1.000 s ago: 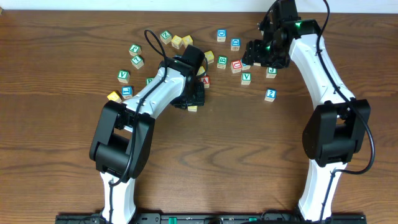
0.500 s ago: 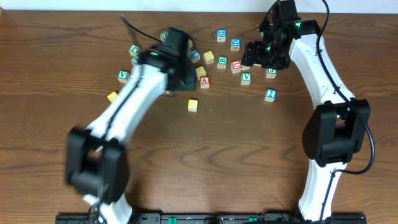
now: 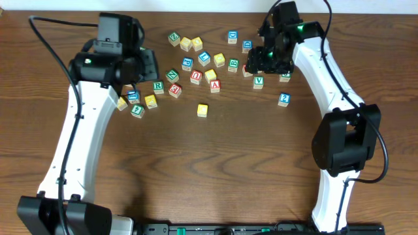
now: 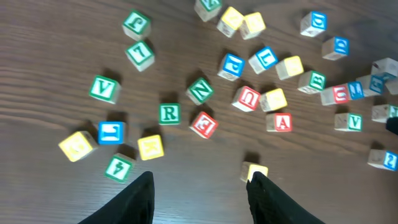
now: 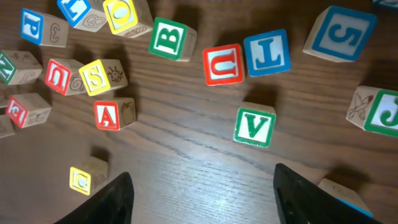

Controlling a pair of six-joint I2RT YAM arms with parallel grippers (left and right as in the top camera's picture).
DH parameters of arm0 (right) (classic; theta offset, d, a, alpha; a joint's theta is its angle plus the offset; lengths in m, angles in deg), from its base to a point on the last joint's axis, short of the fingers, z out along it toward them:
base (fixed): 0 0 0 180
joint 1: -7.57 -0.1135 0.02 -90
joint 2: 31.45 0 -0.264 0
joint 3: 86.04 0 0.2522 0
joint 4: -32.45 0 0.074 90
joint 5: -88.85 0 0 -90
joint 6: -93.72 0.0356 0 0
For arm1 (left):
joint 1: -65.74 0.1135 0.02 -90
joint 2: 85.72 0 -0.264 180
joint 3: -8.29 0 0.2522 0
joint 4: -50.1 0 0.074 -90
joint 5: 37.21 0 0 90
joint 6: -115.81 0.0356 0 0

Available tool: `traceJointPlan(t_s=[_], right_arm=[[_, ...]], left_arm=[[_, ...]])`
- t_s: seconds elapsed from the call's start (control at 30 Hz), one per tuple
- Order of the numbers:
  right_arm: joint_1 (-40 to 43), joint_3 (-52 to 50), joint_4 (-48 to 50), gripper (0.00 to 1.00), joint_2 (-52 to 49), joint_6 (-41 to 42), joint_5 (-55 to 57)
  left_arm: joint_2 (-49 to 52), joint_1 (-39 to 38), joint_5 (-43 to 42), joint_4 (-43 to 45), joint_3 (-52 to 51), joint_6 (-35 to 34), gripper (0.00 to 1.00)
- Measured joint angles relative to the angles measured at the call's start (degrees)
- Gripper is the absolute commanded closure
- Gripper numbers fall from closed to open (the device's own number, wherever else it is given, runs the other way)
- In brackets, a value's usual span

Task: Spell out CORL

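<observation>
Swung clear of the middle of the table (image 3: 228, 163), the left arm now stands over the left side of the scatter, and the cubes it covered a second ago lie in plain view; the right arm has edged slightly leftward at the far right of the cluster. The left gripper (image 4: 200, 180) is released, its dark fingers spread with only bare wood between them; the right gripper (image 5: 204, 174) hangs released too, fingers wide apart and holding nothing. The yellow C cube (image 3: 202, 110) sits alone on the near side of the scatter, apart from the others; in the left wrist view it shows just above the tip of one finger, but the overhead view puts it well away from that gripper. The green R cube (image 4: 169, 113) rests toward the left of the group, near the left gripper in the overhead view; the yellow O cube (image 5: 121, 12) lies in the far part of the cluster, just beside the green B cube (image 5: 169, 38); the blue L cube (image 5: 267, 53) stands side by side with the yellow O cube, left of the green B cube, and it lies in plain view from overhead. All four task cubes lie scattered, not in a row.
</observation>
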Motion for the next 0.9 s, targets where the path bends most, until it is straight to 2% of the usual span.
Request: traceJointPlan(t_s=[0.17,0.27,0.4,0.57,0.8,0.9], right_arm=[[-3.5,5.0,2.2,0.35,0.0,1.0,3.9],[-6.5,7.9,5.1,0.41,0.0,1.4,6.8],[-9.9,9.2,11.0,0.37,0.0,1.5,9.0],[-9.9,9.2,17.1,0.36,-0.3,1.5,10.3],[-9.8,9.8,21.8,0.39,-9.0,-0.1,10.1],[-9.9,9.7,24.1,0.45,-13.0,-1.2,9.9]], left_arm=[[0.0,3.2,2.1,0.1,0.0,0.6,0.52],[0.0,5.0,2.9,0.2,0.0,0.7,0.52],[0.0,7.6,3.3,0.2,0.0,1.0,0.52],[0.1,8.2,3.4,0.2,0.0,1.5,0.52],[0.1,8.2,3.4,-0.6,0.0,1.5,0.51],[0.1,8.2,3.4,-0.6,-0.1,1.5,0.51]])
